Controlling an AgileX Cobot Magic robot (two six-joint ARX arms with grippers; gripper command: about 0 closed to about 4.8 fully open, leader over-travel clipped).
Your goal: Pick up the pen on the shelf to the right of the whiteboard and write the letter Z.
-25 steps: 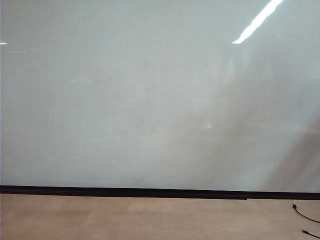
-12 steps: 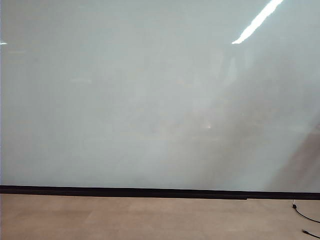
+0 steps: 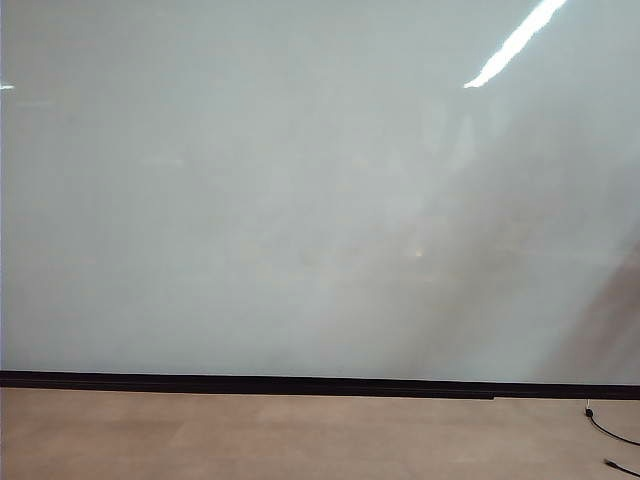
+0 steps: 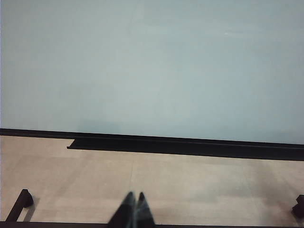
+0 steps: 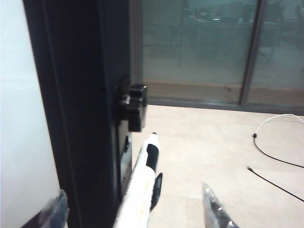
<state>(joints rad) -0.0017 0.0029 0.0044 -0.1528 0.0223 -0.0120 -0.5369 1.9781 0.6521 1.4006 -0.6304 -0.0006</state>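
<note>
Pen: the slim white-barrelled marker [image 5: 142, 183] lies on a narrow black shelf [image 5: 124, 161] beside the whiteboard's [image 3: 300, 200] dark frame, between the right gripper's [image 5: 135, 209] parted translucent fingers [image 5: 213, 209]. I'd worry the jaws knock it off the ledge while closing. Nothing else sits there. The left gripper [image 4: 132, 211], pinched shut, hangs above tan floor [image 4: 190, 180].

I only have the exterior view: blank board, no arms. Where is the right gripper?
Observer: The right gripper is at the whiteboard's black side frame, fingers either side of the pen.
Operator: Gripped yet?
Observer: No, one finger stands clear of the barrel.
Operator: And the left gripper?
Observer: The left gripper is shut, above the floor facing the board.
</note>
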